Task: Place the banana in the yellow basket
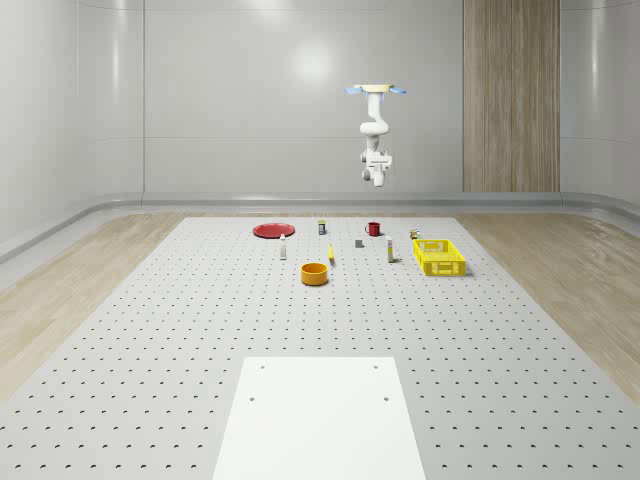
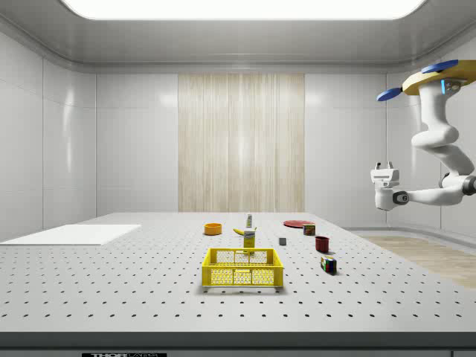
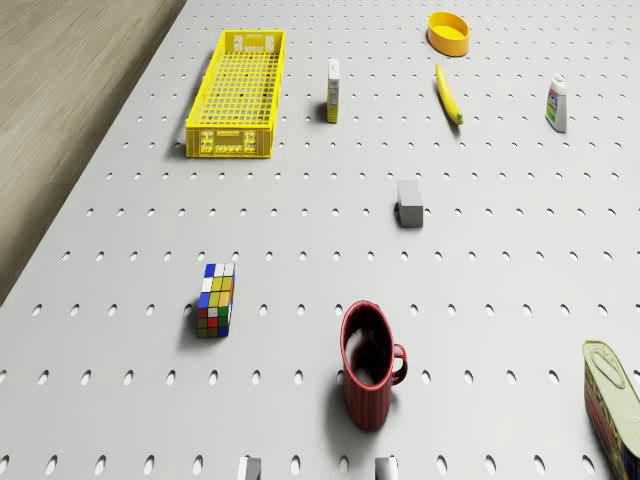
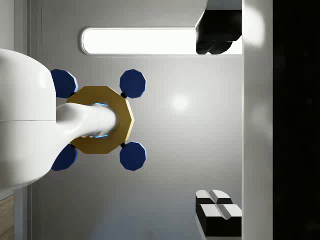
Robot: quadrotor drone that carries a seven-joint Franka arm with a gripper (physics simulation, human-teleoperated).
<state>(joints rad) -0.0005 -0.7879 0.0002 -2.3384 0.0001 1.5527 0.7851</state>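
The white two-finger gripper (image 2: pixel 384 166) points upward with fingers apart, empty, while the drone (image 1: pixel 377 90) hovers high above the far table edge, well away from the yellow banana (image 3: pixel 449 94).

The text "THORLABS" can be read on the table's side.

Banana (image 3: pixel 449 94) lies flat near empty yellow basket (image 3: pixel 239 95)

the room has smooth pale grey walls (image 1: pixel 250 90) with rounded corners, and one wall carries a tall panel of light wood (image 1: pixel 510 95). a long white lamp (image 2: pixel 238 7) shines in the ceiling. the floor is wood (image 1: pixel 60 290), and on it stands a wide grey table with rows of small holes (image 1: pixel 180 340), with a plain white sheet (image 1: pixel 320 415) on its near part.
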